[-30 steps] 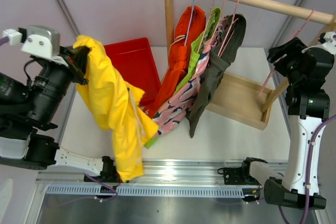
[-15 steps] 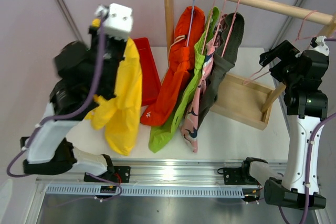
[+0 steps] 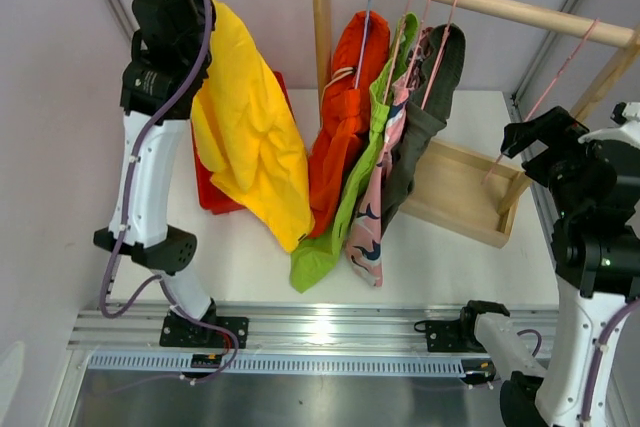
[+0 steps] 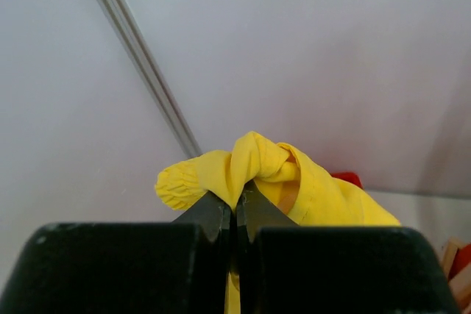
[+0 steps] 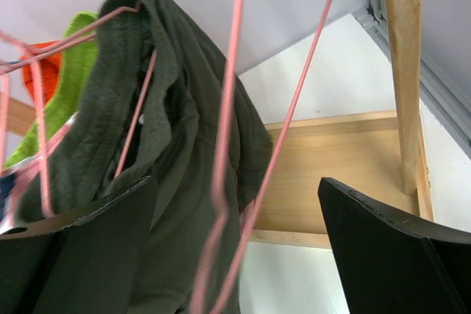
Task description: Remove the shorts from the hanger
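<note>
My left gripper (image 4: 235, 200) is shut on a bunched fold of the yellow shorts (image 4: 302, 193). In the top view it (image 3: 207, 9) is raised high at the back left and the yellow shorts (image 3: 250, 137) hang down from it. The orange (image 3: 345, 107), lime green (image 3: 360, 177), pink patterned (image 3: 368, 227) and dark olive-grey shorts (image 3: 420, 127) hang on hangers from the wooden rail (image 3: 480, 2). My right gripper (image 5: 235, 211) is open, with an empty pink hanger (image 5: 221, 145) between its jaws, untouched. It (image 3: 522, 139) sits by the rack's right end.
A red bin (image 3: 205, 187) stands on the table behind the yellow shorts. The rack's wooden base tray (image 3: 460, 192) and its right post (image 5: 405, 49) are close to my right gripper. The olive shorts (image 5: 176, 145) hang just left of the pink hanger.
My left arm has swung back with the yellow shorts, from the front left to high over the red bin. My right gripper has shifted a little beside the pink hanger.
</note>
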`<state>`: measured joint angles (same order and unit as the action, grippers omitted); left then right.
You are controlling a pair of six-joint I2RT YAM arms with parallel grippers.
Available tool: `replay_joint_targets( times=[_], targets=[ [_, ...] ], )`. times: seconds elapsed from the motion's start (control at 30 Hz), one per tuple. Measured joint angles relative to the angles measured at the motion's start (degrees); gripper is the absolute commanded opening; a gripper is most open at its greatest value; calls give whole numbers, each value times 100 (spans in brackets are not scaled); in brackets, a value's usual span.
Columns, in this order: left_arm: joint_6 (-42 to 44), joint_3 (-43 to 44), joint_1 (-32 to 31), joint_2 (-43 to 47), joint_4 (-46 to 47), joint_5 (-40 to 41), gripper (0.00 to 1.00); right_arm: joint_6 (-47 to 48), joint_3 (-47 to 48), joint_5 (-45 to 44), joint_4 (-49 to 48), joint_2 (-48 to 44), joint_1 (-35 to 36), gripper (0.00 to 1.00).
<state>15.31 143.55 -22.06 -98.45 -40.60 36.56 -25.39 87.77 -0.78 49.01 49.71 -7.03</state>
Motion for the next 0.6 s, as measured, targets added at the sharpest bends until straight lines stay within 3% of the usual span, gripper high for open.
replay_joint_targets(
  times=[0.4, 0.43, 0.47, 0.5, 0.6],
  targets=[
    [-710, 177, 1167, -1408, 1163, -1029, 3, -2, 352, 15, 223, -584, 267, 99],
    [-841, 129, 1250, -1504, 1180, -1145, 13, 0, 358, 179, 157, -599, 269, 99],
    [-1025, -2, 1364, -1633, 1222, -1303, 60, 0, 374, 433, 59, -612, 280, 99],
    [-1132, -162, 1443, -1703, 1241, -1412, 99, 4, 411, 654, -13, -612, 291, 99],
    [-1534, -525, 1589, -1928, 1239, -1565, 99, -2, 686, 1381, -225, -518, 317, 99]
  ],
)
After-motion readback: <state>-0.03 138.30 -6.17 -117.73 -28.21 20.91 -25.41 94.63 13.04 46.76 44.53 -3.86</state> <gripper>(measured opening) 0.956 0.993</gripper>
